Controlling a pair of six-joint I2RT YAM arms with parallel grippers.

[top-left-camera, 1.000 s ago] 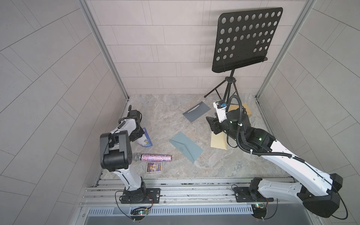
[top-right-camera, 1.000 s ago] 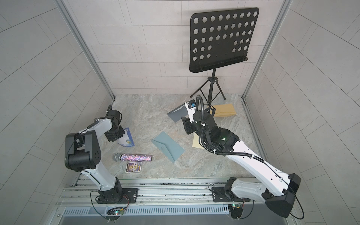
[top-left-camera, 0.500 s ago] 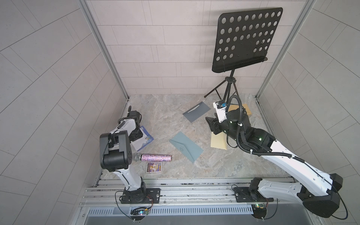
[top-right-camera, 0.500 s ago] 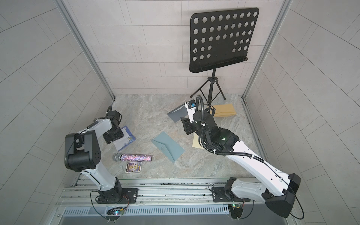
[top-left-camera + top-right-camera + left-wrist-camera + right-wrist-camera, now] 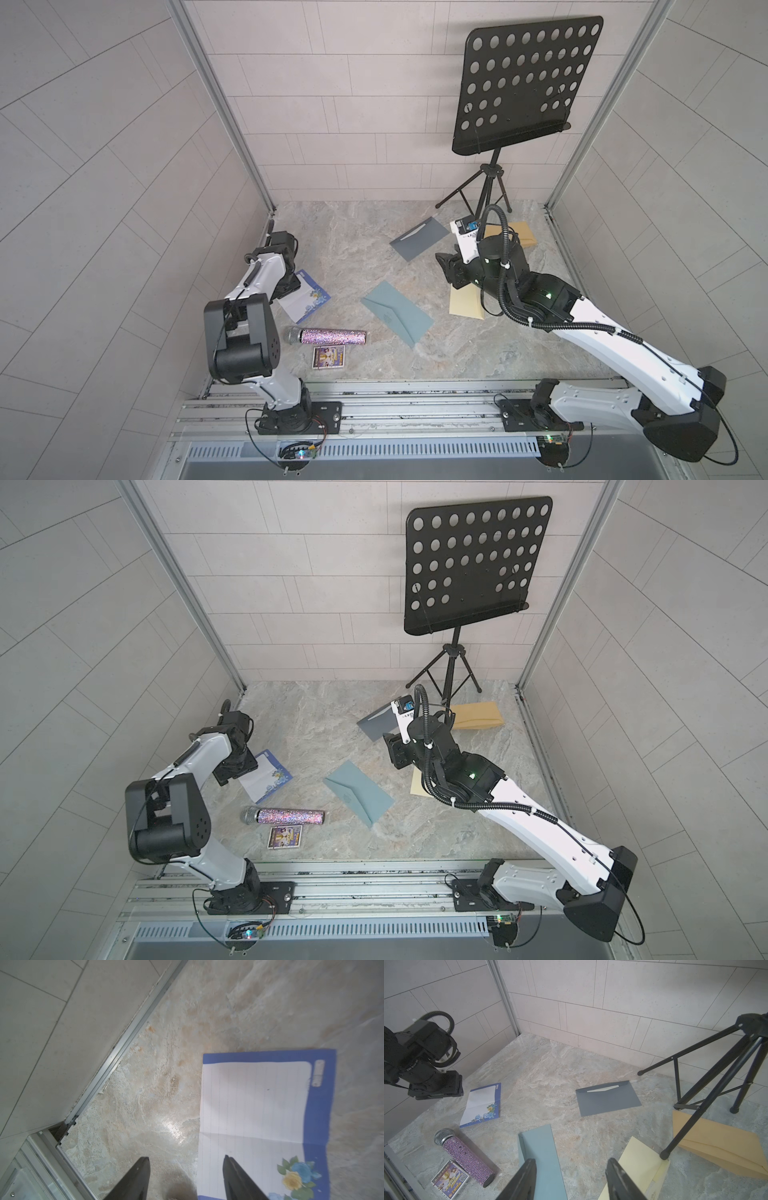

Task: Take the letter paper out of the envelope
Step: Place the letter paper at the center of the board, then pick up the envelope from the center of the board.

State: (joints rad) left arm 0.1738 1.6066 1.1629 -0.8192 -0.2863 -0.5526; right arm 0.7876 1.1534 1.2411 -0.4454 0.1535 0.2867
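**Tabletop (image 5: 353, 232) with two arms, seen from above and from both wrists.**

The letter paper (image 5: 305, 301) (white, ruled, blue border, flowers in one corner) lies unfolded and flat near the left edge of the tabletop, outside every envelope and well apart from the teal envelope (image 5: 397, 313) at the middle. Both top views show it partly under the left gripper (image 5: 286, 286).

In the left wrist view the left gripper (image 5: 186, 1157) has its fingers spread, with stone and a strip of the letter paper between them. One fingertip (image 5: 227, 1159) overlaps the margin of the letter paper (image 5: 255, 1115); whether it touches the sheet cannot be told from this angle.

The right gripper (image 5: 571, 1160) hangs above the tabletop, fingers apart and holding nothing. Below it are the teal envelope (image 5: 542, 1159) to one side and a cream envelope (image 5: 639, 1163) to the other.

A grey envelope (image 5: 419, 237), with a pale slip showing at its mouth, lies toward the far edge. A tan envelope (image 5: 521, 232) lies near the far right corner, at the feet of a black music stand (image 5: 528, 83).

A glittered microphone (image 5: 328, 336) and a small printed card (image 5: 329, 357) lie just beside each other near the near edge, on the left side.
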